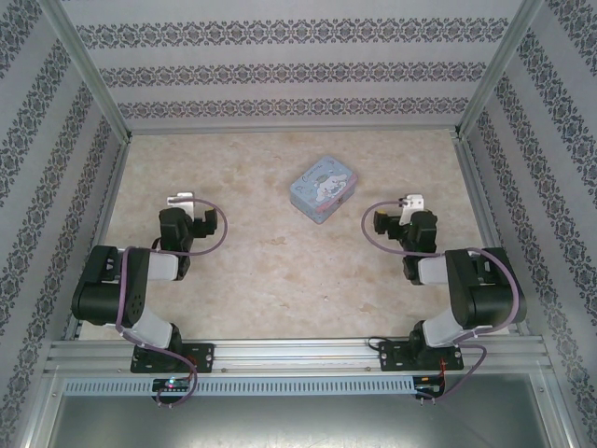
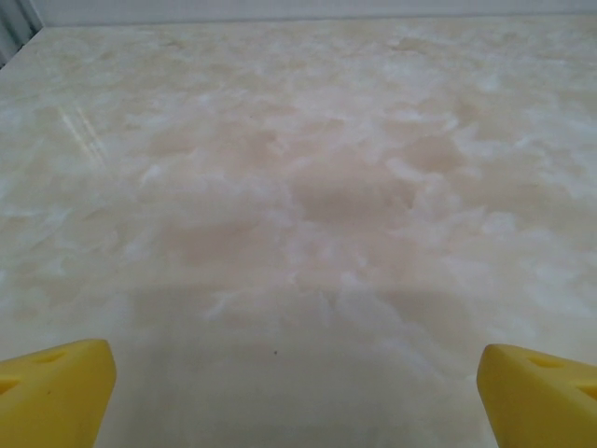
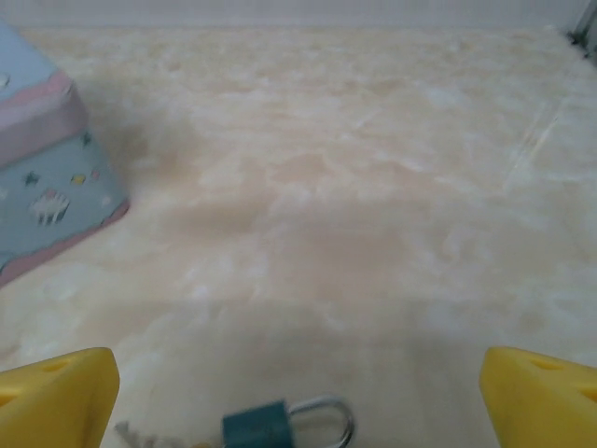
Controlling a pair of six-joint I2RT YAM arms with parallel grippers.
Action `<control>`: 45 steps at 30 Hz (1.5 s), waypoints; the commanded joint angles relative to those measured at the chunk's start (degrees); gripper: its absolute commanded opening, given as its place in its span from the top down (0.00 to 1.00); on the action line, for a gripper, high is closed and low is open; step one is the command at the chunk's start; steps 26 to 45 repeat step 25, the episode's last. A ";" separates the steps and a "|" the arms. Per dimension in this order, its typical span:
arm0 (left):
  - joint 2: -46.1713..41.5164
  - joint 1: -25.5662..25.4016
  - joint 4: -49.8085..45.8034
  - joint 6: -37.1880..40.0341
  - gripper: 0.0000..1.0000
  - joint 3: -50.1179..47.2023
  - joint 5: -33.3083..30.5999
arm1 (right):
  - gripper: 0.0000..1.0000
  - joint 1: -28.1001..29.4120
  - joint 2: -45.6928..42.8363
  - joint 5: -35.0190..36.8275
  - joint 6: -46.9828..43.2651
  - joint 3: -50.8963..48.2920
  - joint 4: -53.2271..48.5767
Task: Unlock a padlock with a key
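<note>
A small dark teal padlock [image 3: 257, 428] with a thin silver shackle lies flat on the table at the bottom of the right wrist view, shackle pointing right. A slim pale metal piece, probably the key [image 3: 133, 434], lies just left of it, partly cut off by the frame edge. My right gripper [image 3: 298, 378] hangs open over them, its yellow pads [image 3: 58, 397] wide apart and touching nothing. In the top view this gripper [image 1: 411, 202] is right of centre. My left gripper [image 2: 298, 383] [image 1: 183, 201] is open above bare table at the left.
A light-blue cartoon-printed tin [image 1: 323, 188] stands mid-table between the arms; its corner [image 3: 47, 177] shows left of the right gripper. Patterned walls with metal rails enclose the beige marbled table [image 1: 280, 271].
</note>
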 commanded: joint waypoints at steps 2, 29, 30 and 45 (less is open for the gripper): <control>0.46 0.91 0.23 1.19 0.01 0.86 3.35 | 0.02 -1.22 0.20 -1.91 1.16 2.14 2.83; 0.30 0.91 0.52 1.24 0.00 0.55 3.34 | 0.02 0.14 -0.40 1.61 0.35 1.97 2.43; 0.30 0.91 0.52 1.24 0.00 0.55 3.34 | 0.02 0.14 -0.40 1.61 0.35 1.97 2.43; 0.30 0.91 0.52 1.24 0.00 0.55 3.34 | 0.02 0.14 -0.40 1.61 0.35 1.97 2.43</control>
